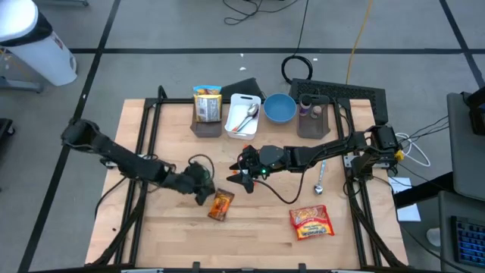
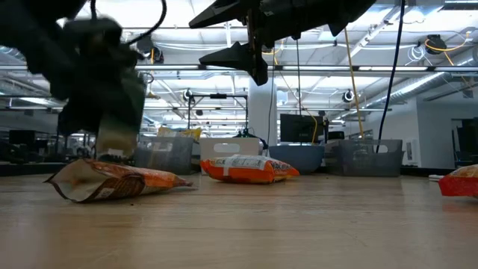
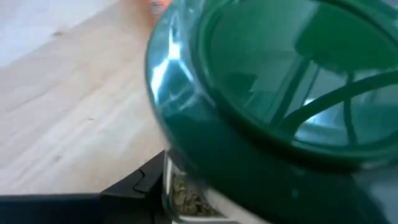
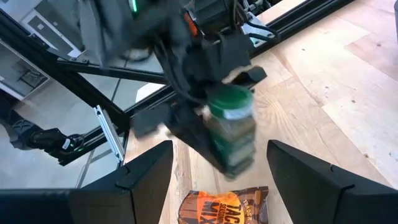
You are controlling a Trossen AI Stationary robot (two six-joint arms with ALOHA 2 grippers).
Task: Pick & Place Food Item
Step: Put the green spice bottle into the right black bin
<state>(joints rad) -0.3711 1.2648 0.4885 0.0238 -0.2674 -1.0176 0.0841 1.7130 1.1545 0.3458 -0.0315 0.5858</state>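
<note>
While clamped in left tool [image 1: 203, 184], spice jar [image 4: 233, 127] (green-lidded), above pouch [image 1: 220, 205].

Work surface: we see a wooden table [image 1: 258, 243] filling the centre of the high view, on a grey floor.
White tray: we find the tray [image 1: 241, 97] at upper centre, on the table's far edge, with a utensil [image 1: 250, 117] lying in it.
Blue bowl: the bowl [image 1: 280, 108] sits just right of the tray.
Panel: a dark panel [image 1: 341, 92] lies at upper right.
Cable coil: a black coil [image 1: 298, 67] lies on the floor above the panel.
Loose spoon: a spoon [image 1: 320, 176] lies right of centre.
White cylinder: we note a cylinder [image 1: 34, 45] at upper left.
</note>
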